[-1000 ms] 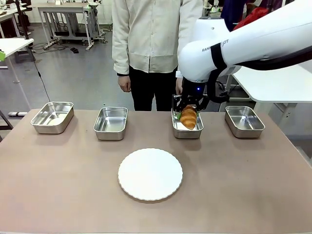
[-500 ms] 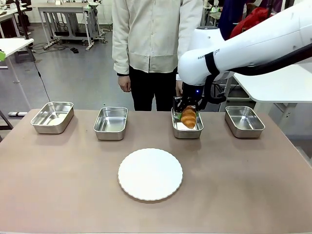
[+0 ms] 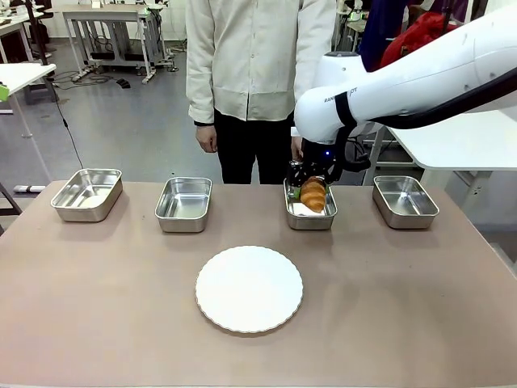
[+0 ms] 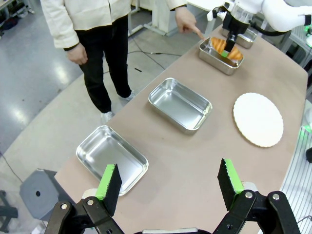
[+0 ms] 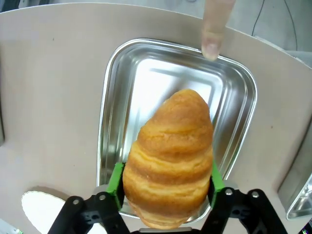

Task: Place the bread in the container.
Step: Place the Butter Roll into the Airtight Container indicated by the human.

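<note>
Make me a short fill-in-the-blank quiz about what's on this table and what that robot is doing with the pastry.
1. The right hand has the croissant between its ____ pads.
2. The croissant is over the ____ pan from the robot's left.
3. The person's finger points at that pan's ____.
4. The white plate carries ____.

Missing words: green; third; rim; nothing

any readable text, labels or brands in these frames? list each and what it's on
"RAN": partial lettering on the white right arm, front view; the rest is cut off or too blurred to read.
No print is legible on the golden-brown croissant, the stainless-steel pans or the round white plate.
</note>
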Tool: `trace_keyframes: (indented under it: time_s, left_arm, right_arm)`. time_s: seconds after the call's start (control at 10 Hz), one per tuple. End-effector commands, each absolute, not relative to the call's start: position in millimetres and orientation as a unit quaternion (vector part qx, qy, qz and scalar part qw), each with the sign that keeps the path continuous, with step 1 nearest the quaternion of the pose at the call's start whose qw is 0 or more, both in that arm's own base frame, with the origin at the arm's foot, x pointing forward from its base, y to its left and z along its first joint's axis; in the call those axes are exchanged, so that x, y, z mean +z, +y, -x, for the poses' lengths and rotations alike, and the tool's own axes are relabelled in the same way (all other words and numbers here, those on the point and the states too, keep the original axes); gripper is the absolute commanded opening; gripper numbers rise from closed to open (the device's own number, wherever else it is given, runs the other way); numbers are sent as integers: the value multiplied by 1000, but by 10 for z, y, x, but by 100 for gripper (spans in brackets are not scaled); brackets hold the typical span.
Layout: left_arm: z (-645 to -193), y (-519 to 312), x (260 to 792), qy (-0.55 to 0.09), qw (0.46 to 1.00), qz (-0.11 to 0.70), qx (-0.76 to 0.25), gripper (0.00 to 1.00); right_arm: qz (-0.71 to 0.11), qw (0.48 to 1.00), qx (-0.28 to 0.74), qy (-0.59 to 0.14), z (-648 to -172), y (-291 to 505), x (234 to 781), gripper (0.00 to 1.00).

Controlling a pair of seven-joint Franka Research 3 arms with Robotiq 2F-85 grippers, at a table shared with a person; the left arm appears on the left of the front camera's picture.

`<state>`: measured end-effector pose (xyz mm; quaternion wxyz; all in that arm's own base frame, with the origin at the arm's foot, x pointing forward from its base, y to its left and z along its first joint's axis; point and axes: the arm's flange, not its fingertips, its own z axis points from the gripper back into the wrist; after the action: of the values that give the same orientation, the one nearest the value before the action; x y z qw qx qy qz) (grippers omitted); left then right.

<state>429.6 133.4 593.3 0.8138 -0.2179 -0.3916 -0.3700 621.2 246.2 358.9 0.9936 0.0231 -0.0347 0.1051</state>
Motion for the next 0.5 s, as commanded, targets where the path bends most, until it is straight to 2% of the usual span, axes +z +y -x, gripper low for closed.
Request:
trace_keyframes:
  time_s: [0.0, 0.4]
  left_arm:
    - [-4283, 1329, 5934, -396, 808, 220, -376, 100]
    - [-4283, 1329, 5934, -396, 808, 220, -376, 100]
  right_arm:
    - [-17, 992, 118, -40, -6267, 2461, 3654, 100]
    - [-8, 996, 79, -38, -6120, 2399, 3801, 100]
